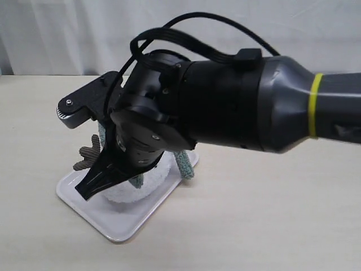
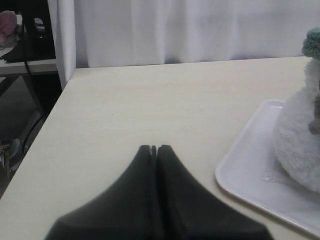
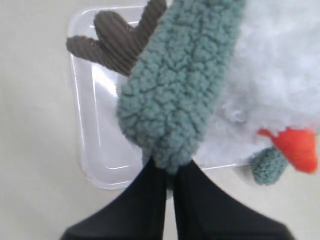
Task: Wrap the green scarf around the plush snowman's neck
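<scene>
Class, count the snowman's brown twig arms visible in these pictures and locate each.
1. The plush snowman shows one twig arm, poking out on the exterior view's left over the tray. A second may be hidden behind the right gripper.

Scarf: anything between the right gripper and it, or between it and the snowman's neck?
Nothing visible. The right gripper is shut on the end of the scarf, and the scarf lies against the snowman, beside its orange nose.

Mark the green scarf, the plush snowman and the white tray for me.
green scarf [image 3: 175, 100], right wrist view, middle of the fuzzy strip
plush snowman [image 3: 280, 75], right wrist view, white fluffy body
white tray [image 2: 250, 165], left wrist view, bare floor
</scene>
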### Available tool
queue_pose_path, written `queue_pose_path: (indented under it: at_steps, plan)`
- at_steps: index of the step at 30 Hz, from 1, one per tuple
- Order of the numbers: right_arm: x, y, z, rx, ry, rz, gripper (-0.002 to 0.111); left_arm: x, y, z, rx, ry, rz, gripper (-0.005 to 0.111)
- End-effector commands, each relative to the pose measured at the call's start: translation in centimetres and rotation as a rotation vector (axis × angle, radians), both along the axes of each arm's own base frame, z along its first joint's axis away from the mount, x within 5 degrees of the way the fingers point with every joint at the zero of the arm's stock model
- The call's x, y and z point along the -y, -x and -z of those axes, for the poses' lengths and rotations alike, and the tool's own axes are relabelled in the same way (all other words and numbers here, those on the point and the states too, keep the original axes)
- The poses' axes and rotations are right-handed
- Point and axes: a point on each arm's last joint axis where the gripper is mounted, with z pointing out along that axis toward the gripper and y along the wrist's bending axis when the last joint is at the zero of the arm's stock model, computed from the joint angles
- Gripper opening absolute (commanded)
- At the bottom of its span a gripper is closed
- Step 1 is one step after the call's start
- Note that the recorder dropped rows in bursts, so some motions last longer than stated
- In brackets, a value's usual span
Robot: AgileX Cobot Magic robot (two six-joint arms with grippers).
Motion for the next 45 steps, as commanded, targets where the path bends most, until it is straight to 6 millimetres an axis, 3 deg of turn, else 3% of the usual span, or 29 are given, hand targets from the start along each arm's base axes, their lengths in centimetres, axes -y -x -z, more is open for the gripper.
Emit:
queue_pose_path:
  at_steps: [1,10,20,28,35,40,45]
  plan:
    - [0.5,-0.2,-0.9,0.061,0.039,-0.026,0.004,0.0,0.0,0.0,0.012,-0.001,0.002,0.000]
    - [-0.1,-0.6,2.3,0.007,0.170,-0.101,0.004,0.0,0.0,0.0,0.012,-0.001,0.002,0.000]
    - [-0.5,0.8,3.0,-0.089,0.246,-0.409,0.004,0.0,0.0,0.0,0.012,-0.001,0.002,0.000]
    - [-0.3,-0.9,-0.2,0.108,0.290,-0.349,0.004,0.0,0.0,0.0,0.014,-0.004,0.002,0.000]
    - [-1.3,-1.5,-2.7,0.192,0.227,-0.383,0.004,0.0,0.0,0.0,0.014,-0.004,0.002,0.000]
    - [-1.3,-1.0,-1.8,0.107,0.264,-0.439,0.004,0.0,0.0,0.0,0.014,-0.004,0.002,0.000]
    - [-1.0,-0.9,0.6,0.001,0.406,-0.458,0.004,0.0,0.0,0.0,0.014,-0.004,0.002,0.000]
